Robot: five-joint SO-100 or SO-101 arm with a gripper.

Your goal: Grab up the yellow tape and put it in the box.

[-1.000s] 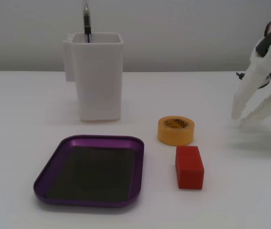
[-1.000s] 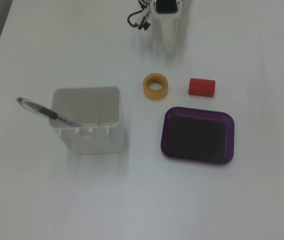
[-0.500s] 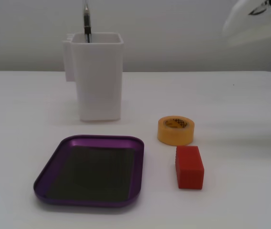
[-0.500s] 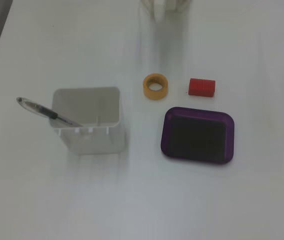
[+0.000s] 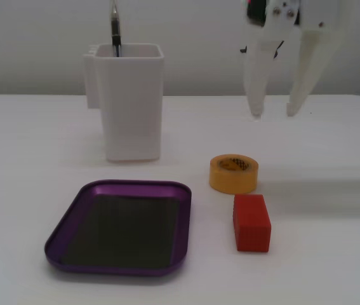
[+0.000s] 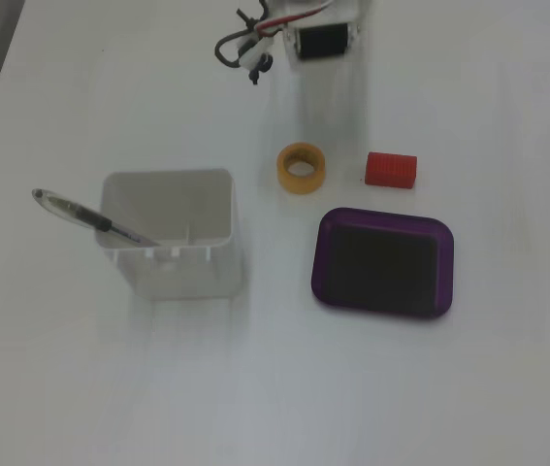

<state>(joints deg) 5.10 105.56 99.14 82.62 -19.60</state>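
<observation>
Yellow tape (image 5: 233,173): yellow-orange. Box (image 5: 120,272): metallic purple rim, dark bottom. Block (image 5: 251,222): plain red. Container (image 5: 131,101): white. Tool (image 5: 272,114): white. Desk (image 5: 40,140): white, unpatterned.

glossy metallic purple box (image 5: 181,216), matt white table (image 5: 40,146)

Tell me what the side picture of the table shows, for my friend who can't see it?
A white robot gripper hangs open in the air above and behind a yellow tape roll lying flat on a white table. A red block sits just in front of the tape, an empty purple tray lies to the left, and a tall white container holding a pen stands behind the tray.
</observation>
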